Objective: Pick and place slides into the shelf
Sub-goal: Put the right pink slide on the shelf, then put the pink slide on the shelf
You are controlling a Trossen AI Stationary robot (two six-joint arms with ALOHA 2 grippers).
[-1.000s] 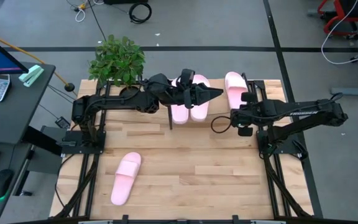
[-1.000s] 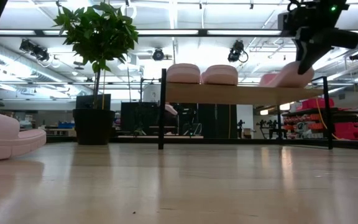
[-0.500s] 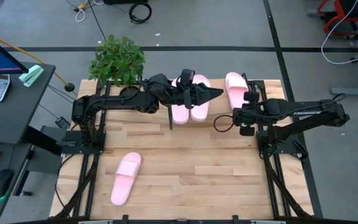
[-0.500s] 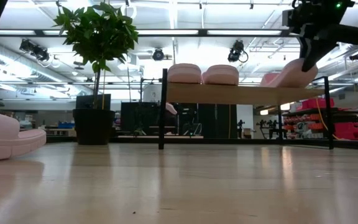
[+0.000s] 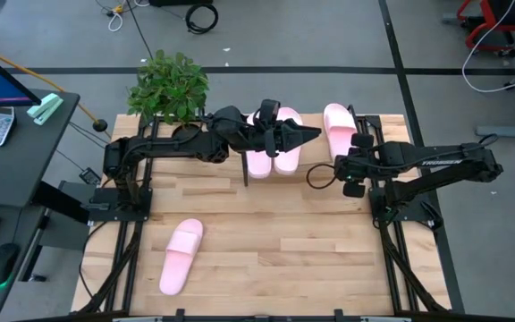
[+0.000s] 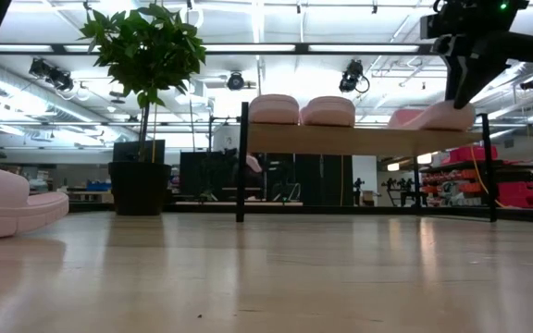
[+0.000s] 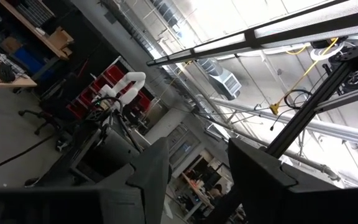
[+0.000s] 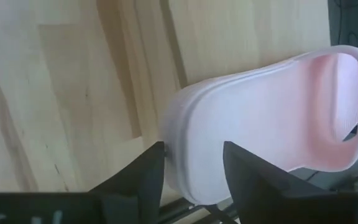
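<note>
One slide (image 5: pixel 181 257) lies loose on the table (image 5: pixel 284 259) at its near left, well apart from both arms, its long axis running near to far with a slight lean to the right. That is the relation the coming move likely turns on: it sits on the left arm's side, below that arm's base, so the left arm looks the nearer one to fetch it.

Farther back, the shelf (image 6: pixel 359 139) stands across the far part of the table. Two slides (image 5: pixel 273 152) rest on it side by side at its left part, toes away from the near edge. The left pincer (image 5: pixel 309 133) hovers above them, its jaws part-way apart and holding nothing.

At the shelf's right part lies a third slide (image 5: pixel 337 127), also lengthwise near to far. The right pincer (image 5: pixel 358 141) is at its near end, jaws spread with the heel between them. Whether the pads touch the foam I cannot tell; it looks like a release.
</note>
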